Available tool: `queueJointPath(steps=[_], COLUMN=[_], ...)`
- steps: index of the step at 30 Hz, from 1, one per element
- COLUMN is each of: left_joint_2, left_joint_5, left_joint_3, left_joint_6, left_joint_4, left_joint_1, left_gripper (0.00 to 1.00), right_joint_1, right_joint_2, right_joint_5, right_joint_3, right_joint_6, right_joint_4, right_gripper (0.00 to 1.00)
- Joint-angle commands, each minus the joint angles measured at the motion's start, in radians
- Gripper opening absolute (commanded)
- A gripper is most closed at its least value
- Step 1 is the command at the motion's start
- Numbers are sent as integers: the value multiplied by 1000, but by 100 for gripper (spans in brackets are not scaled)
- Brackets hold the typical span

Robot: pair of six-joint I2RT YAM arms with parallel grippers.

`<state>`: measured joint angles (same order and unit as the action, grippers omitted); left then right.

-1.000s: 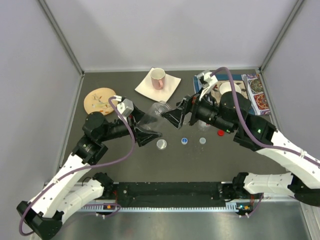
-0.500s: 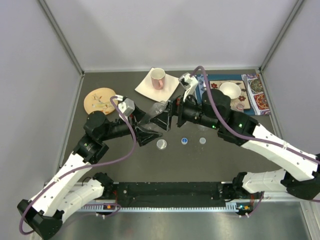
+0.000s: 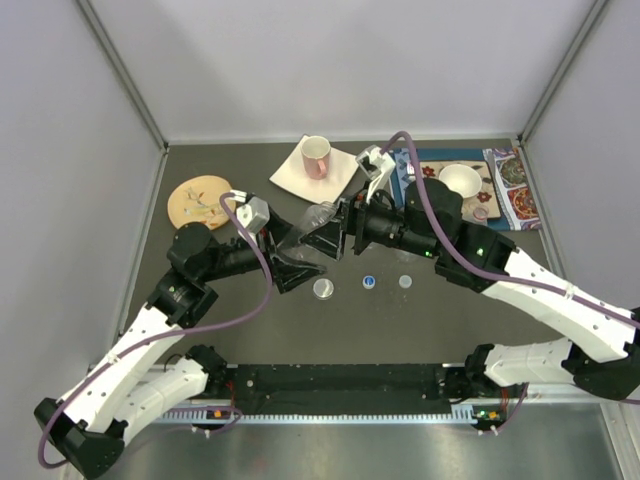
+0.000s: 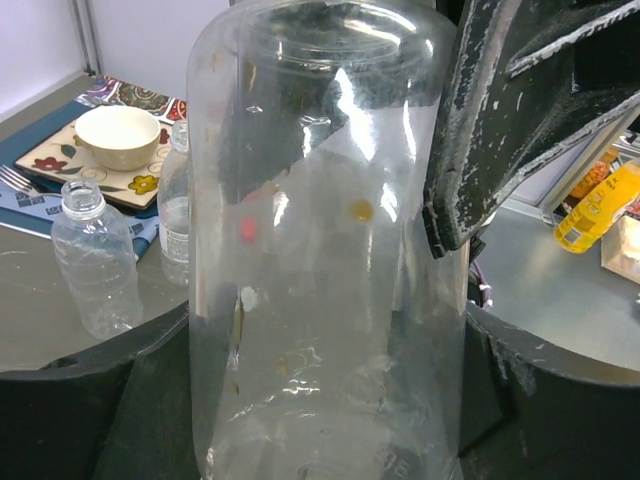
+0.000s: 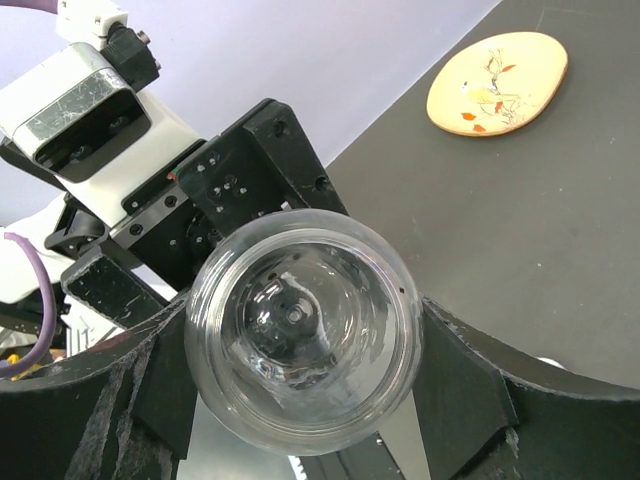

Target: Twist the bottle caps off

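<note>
Dark tabletop point(image 3: 400, 335) beneath. Squat bottle point(image 3: 315, 215) clamped from left by left gripper point(image 3: 290, 263), from right by right gripper point(image 3: 332, 235). Could buckle thin wall, slip under twist.

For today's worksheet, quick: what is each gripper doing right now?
Left gripper: closed on the clear bottle.
Right gripper: closed on the same bottle's end.

Clear bottle point(image 5: 303, 325) end-on, gripped between black fingers point(image 5: 480, 400).
</note>
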<state>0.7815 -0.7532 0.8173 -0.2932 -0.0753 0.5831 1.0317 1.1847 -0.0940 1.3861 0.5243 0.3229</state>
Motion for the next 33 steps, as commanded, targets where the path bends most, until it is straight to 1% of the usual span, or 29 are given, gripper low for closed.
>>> queueJointPath(steps=[1,2,3,5,6,7,9,10,12,13,14,16,17,18,20,26,28,29,33], left_joint_2=[-5,-8,-16,-25,-40,-47,-74,-89,-148,-171,-220,-264,-302,-317,-353,-432,-448,-464,-476], left_joint_5=[35,47,81,119,147,213,290,377,489,628,693,849,962,998,1052,1089,1085,1082,1077], left_joint_3=[42,43,46,52,54,62,69,71,63,50,39,7,0,-6,-20,-41,-50,-53,-60], left_joint_6=[8,11,12,20,26,28,49,55,65,68,68,48,34,19,0,-66,-72,-70,-66], left_joint_4=[-28,-9,2,23,60,72,184,218,273,334,360,434,466,489,547,635,640,641,664], left_joint_1=[3,3,3,3,3,3,3,3,1,1,1,1,1,1,1,1,1,1,1], left_gripper=[83,88,99,99,99,99,99,99,99,99,99,99,99,99,99,99,99,99,99], right_joint_1=[-5,-5,-5,-5,-5,-7,-5,-5,-5,-5,-5,-5,-5,-5,-5,-5,-9,-10,-41], right_joint_2=[-33,-37,-39,-43,-43,-43,-39,-37,-25,-17,-10,25,41,62,116,280,328,378,481], right_joint_5=[-10,-10,-9,0,7,11,39,51,117,144,210,281,342,367,436,565,588,586,571], right_joint_3=[-2,-2,-1,4,7,16,30,45,59,71,74,79,80,80,79,53,57,65,99], right_joint_6=[-18,-20,-23,-35,-40,-52,-66,-90,-124,-168,-193,-262,-280,-303,-349,-405,-405,-402,-374], right_joint_4=[-39,-39,-39,-35,-35,-25,-16,-10,7,10,13,8,13,1,-11,-91,-103,-105,-99], right_gripper=[51,50,50,50,50,50,50,50,50,50,50,50,50,50,51,51,51,51,52])
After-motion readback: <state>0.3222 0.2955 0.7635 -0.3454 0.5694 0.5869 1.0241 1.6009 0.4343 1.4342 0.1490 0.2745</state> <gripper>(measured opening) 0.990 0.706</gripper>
